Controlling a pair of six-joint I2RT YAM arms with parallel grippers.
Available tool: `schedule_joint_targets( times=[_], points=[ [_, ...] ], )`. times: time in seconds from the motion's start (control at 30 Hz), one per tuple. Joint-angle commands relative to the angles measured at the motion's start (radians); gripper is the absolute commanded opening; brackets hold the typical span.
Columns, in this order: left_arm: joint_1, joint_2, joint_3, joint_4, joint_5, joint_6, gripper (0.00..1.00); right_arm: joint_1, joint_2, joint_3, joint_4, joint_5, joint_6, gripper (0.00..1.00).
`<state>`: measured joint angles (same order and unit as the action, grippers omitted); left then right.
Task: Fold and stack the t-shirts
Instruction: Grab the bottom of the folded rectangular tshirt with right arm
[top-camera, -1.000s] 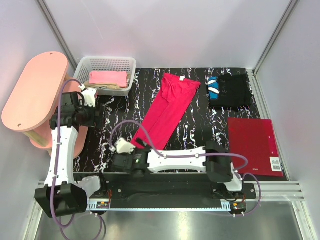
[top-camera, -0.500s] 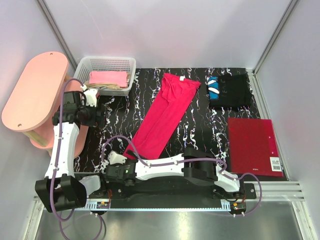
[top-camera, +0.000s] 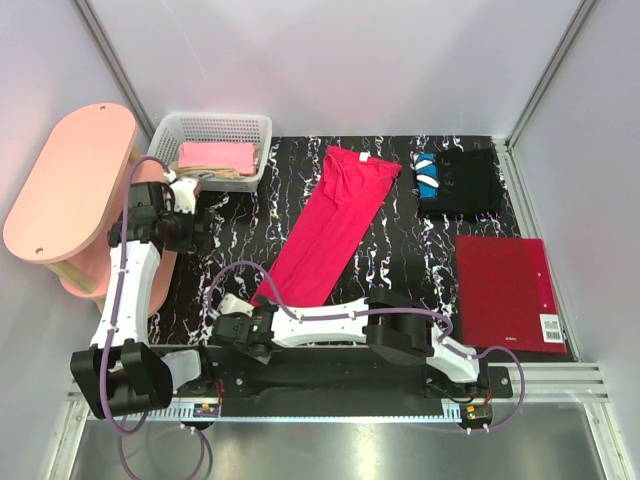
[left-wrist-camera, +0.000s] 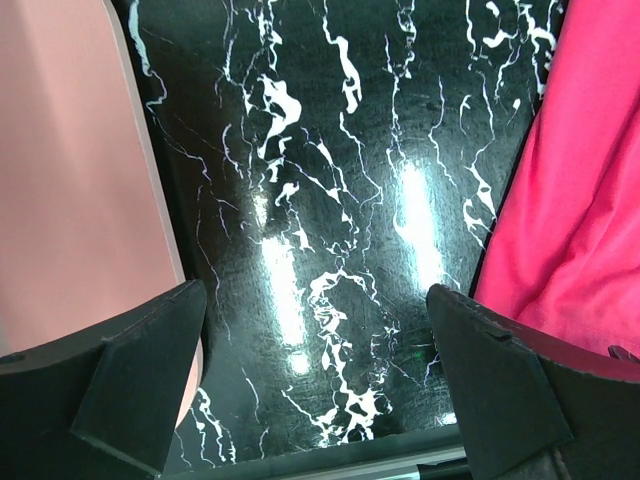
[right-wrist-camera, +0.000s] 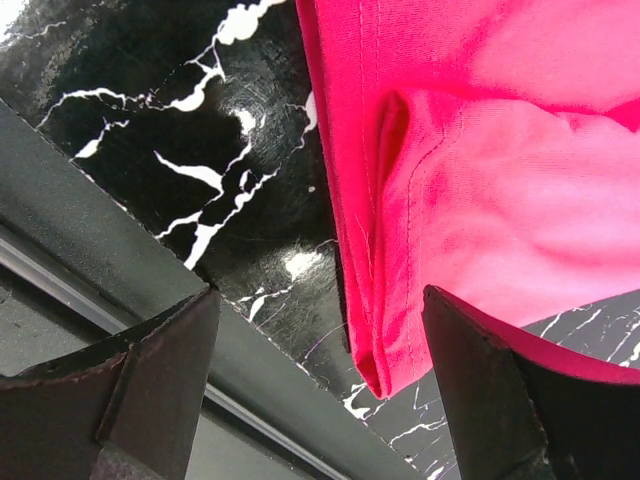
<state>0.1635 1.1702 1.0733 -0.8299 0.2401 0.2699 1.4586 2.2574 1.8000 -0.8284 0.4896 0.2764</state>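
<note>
The crimson-red t-shirt (top-camera: 330, 225) lies folded into a long strip, running diagonally across the middle of the table with its white neck tag at the far end. My right gripper (top-camera: 245, 325) is open and empty beside the strip's near left corner. In the right wrist view the red hem corner (right-wrist-camera: 400, 330) lies between my open fingers (right-wrist-camera: 150, 390). My left gripper (top-camera: 200, 232) is open and empty over the bare table, left of the shirt. The shirt's edge (left-wrist-camera: 580, 200) also shows in the left wrist view. The black t-shirt (top-camera: 462, 183) with a blue-white patch lies folded at the back right.
A white basket (top-camera: 165, 135) at the back left holds a pink tee (top-camera: 215, 155) and a beige tee (top-camera: 225, 173). A pink oval shelf (top-camera: 70, 180) stands at the far left. A stiff dark-red rectangle (top-camera: 505, 290) with a barcode label lies at the right.
My right gripper came down at the red shirt's near left corner. The left arm barely moved.
</note>
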Motion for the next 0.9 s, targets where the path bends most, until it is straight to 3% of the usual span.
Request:
schedule_joint_targets(
  times=[0.0,0.87],
  points=[
    [0.005,0.011,-0.018,0.044,0.031,0.015,0.99,-0.061,-0.008,0.033,0.061,0.075,-0.020,0.88],
    [0.004,-0.006,-0.036,0.046,0.030,0.031,0.99,-0.122,-0.001,0.101,0.061,0.132,-0.094,0.88]
  ],
)
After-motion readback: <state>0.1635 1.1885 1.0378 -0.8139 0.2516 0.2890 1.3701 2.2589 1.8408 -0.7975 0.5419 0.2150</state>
